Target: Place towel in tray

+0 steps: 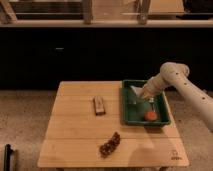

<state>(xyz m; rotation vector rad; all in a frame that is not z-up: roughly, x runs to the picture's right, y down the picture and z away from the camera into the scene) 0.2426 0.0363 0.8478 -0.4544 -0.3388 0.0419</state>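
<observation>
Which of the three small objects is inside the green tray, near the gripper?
The orange round object lies inside the green tray, just below the gripper. The tan bar and the dark clump lie on the wooden table.

The smooth, cream-white tubular robot arm [186,88] has a rounded, bulbous elbow joint. Its pale gripper [149,98] sits above the green tray, tapering darker at its end.
</observation>
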